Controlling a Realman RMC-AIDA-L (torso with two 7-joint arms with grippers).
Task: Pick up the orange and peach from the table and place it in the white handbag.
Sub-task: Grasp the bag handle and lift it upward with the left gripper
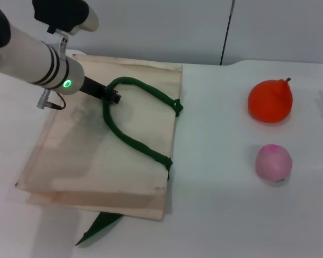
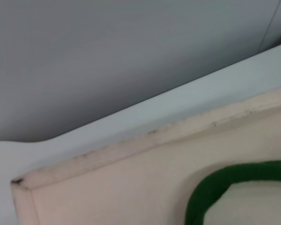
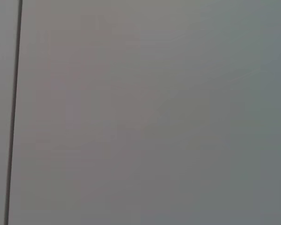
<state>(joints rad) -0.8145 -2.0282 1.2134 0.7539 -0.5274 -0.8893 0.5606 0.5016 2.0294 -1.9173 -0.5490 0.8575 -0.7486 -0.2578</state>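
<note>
No writing shows on the bag (image 1: 86, 161), which lies flat on the table's (image 1: 215, 215) left side. The left gripper (image 1: 114, 98) sits at its green handle (image 1: 134, 142), part open around the loop. The orange (image 1: 269, 100) and peach (image 1: 273, 163) rest well right of it, apart, with bare tabletop around them
</note>
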